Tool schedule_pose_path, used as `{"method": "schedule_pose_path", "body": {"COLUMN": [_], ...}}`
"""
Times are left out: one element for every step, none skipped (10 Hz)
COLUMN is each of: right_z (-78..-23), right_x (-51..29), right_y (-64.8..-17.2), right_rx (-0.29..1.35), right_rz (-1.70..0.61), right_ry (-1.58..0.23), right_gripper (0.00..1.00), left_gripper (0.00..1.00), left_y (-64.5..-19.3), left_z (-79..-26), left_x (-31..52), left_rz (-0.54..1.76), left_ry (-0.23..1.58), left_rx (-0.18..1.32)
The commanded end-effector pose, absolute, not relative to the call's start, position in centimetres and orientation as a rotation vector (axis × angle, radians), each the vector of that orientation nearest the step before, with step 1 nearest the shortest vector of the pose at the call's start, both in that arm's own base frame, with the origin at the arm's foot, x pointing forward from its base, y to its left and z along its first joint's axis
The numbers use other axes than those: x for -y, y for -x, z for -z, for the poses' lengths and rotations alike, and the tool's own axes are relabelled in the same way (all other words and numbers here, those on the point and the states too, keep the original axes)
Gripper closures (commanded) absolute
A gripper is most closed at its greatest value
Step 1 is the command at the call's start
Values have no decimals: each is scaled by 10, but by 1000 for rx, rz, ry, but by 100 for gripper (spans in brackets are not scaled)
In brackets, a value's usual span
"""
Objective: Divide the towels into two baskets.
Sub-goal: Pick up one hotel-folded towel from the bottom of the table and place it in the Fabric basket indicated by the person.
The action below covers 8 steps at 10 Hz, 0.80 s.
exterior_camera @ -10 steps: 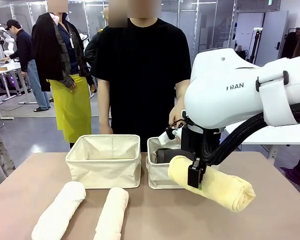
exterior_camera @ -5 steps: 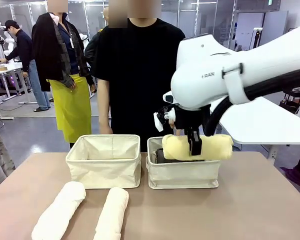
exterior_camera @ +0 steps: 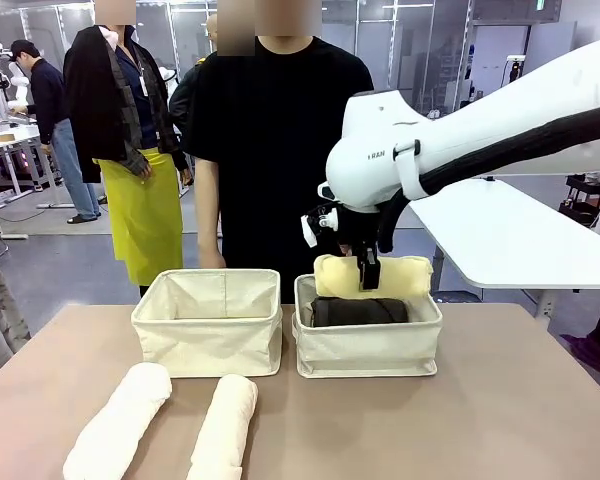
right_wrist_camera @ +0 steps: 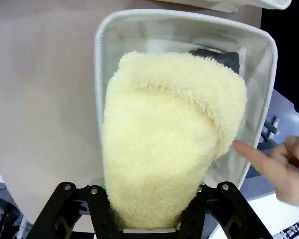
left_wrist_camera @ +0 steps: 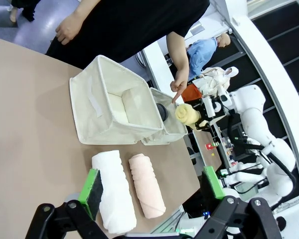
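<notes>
My right gripper (exterior_camera: 368, 274) is shut on the pale yellow towel (exterior_camera: 372, 276) and holds it level over the back of the right basket (exterior_camera: 368, 348). The dark grey towel (exterior_camera: 360, 311) lies inside that basket, just in front of the yellow one. In the right wrist view the yellow towel (right_wrist_camera: 169, 144) hangs over the basket's inside, with the grey towel (right_wrist_camera: 220, 58) beyond it. The left basket (exterior_camera: 206, 332) stands beside it, nothing showing inside. Two white towels (exterior_camera: 120, 420) (exterior_camera: 225, 428) lie on the table at the front left. My left gripper (left_wrist_camera: 152, 186) is open, clear of these white towels (left_wrist_camera: 112, 193).
A person in black stands at the far edge behind the baskets, one hand (left_wrist_camera: 179, 87) pointing a finger (right_wrist_camera: 266, 167) at the right basket's far side. The brown table (exterior_camera: 500, 420) has free room at the front right. Other people stand farther back.
My right arm has carried the yellow towel back from over the table's front right, and turned it level over the right basket. The white towels have not moved.
</notes>
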State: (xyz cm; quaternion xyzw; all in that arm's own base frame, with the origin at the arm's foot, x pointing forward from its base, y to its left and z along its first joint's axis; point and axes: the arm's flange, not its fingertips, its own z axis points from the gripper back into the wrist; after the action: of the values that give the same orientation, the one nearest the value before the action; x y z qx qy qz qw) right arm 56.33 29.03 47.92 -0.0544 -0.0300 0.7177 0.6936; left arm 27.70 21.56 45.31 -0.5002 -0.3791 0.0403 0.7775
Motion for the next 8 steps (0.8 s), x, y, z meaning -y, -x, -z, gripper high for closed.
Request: {"method": "schedule_pose_path", "body": {"right_z": [-470, -459, -454, -447, -444, -441, -441, -439], "right_x": [-297, -296, -295, -293, -292, -292, -292, -293], "right_y": [-588, -599, -602, -606, -607, -607, -607, -606], "right_rx": [63, 42, 26, 14, 6, 5, 5, -3], "right_rz": [-1631, -1621, -1623, -1620, -1624, -1631, -1638, -1642], "right_ry": [118, 102, 109, 112, 88, 80, 67, 67], "right_gripper": [66, 66, 66, 66, 66, 62, 50, 36], "left_gripper": [0, 0, 0, 0, 0, 0, 0, 0], "left_y": [-275, -275, -275, -275, -275, -275, -275, -275], "left_z": [-454, -454, -454, -454, -454, -454, -454, -454], "left_x": [-217, -217, -217, -217, -217, -217, -217, -217], "left_rz": [-87, -87, -87, -87, -87, -87, -87, -87], "left_ry": [1086, 1086, 1086, 1086, 1086, 1086, 1086, 1086], "left_rx": [827, 827, 827, 827, 827, 827, 827, 827]}}
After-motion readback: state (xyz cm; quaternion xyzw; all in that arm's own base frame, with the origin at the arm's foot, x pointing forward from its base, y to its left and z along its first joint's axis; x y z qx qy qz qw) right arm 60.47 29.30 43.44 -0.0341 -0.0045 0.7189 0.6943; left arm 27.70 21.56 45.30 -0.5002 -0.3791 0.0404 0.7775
